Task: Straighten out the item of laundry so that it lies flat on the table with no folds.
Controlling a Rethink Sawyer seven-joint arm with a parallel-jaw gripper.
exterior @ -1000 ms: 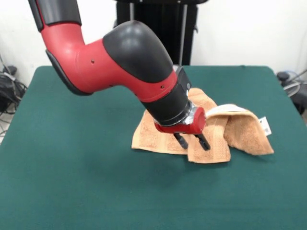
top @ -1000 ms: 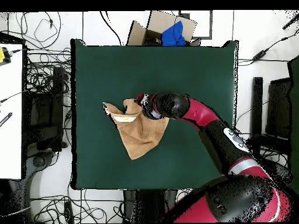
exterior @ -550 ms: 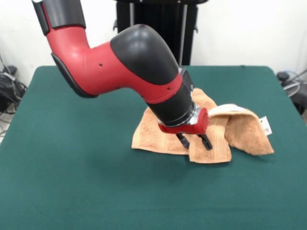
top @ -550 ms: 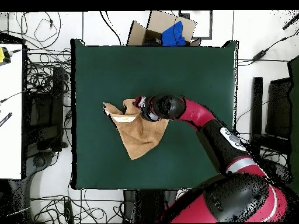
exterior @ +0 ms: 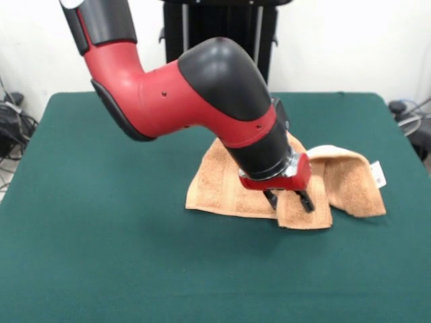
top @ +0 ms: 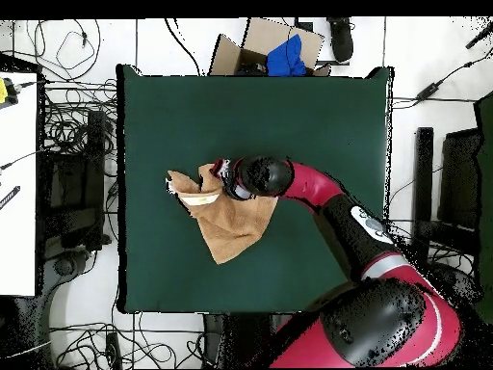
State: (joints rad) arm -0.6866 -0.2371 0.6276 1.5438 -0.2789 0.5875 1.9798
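The towel (exterior: 232,192) lay bunched on the worktop (exterior: 101,256); our open gripper (exterior: 291,200) straddled its near fold, which we judged needed a low, slow pull.

From above you see the peach towel (top: 229,224) lying crumpled left of centre on the green tabletop (top: 308,116), the red arm (top: 318,193) reaching over its upper edge, end effector (top: 220,176) partly hidden.

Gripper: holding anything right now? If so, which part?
Looks like the gripper holds nothing, its open fingers straddling a raised fold in the towel's middle, near the front edge; actual contact can't be confirmed.
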